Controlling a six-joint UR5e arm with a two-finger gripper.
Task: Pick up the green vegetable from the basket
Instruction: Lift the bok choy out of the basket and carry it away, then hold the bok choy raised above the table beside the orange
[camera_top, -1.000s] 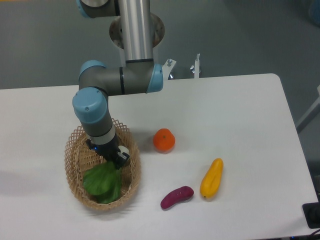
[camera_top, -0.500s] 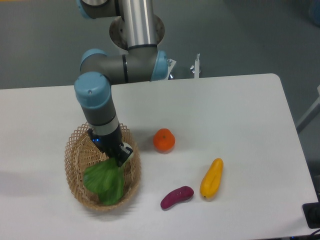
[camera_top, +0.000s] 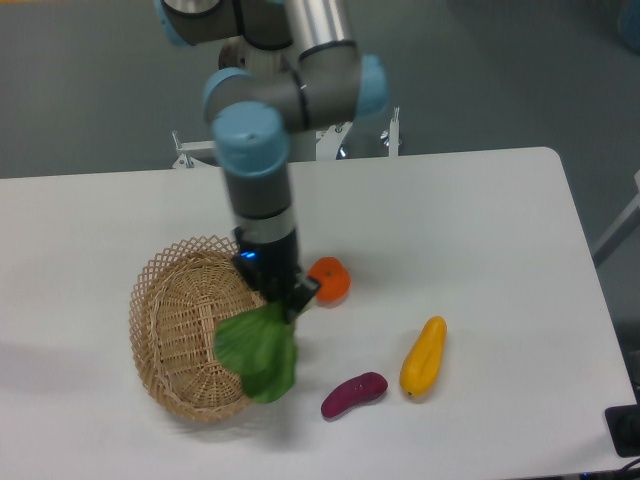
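Note:
The green vegetable (camera_top: 259, 349) hangs in the air over the right rim of the basket (camera_top: 180, 330), its broad dark leaves pointing down. My gripper (camera_top: 292, 300) is shut on its upper end, where the stalk is hidden by the fingers. The tan wicker basket lies on the white table at the left, and its inside shows nothing in it.
An orange fruit (camera_top: 331, 280) sits just right of my gripper, partly hidden behind it. A purple eggplant (camera_top: 354, 394) and a yellow squash (camera_top: 423, 356) lie on the table to the lower right. The table's front edge runs close below the basket.
My gripper has risen and swung right, carrying the green vegetable up out of the basket's middle to above its right rim. The basket now shows bare wicker inside.

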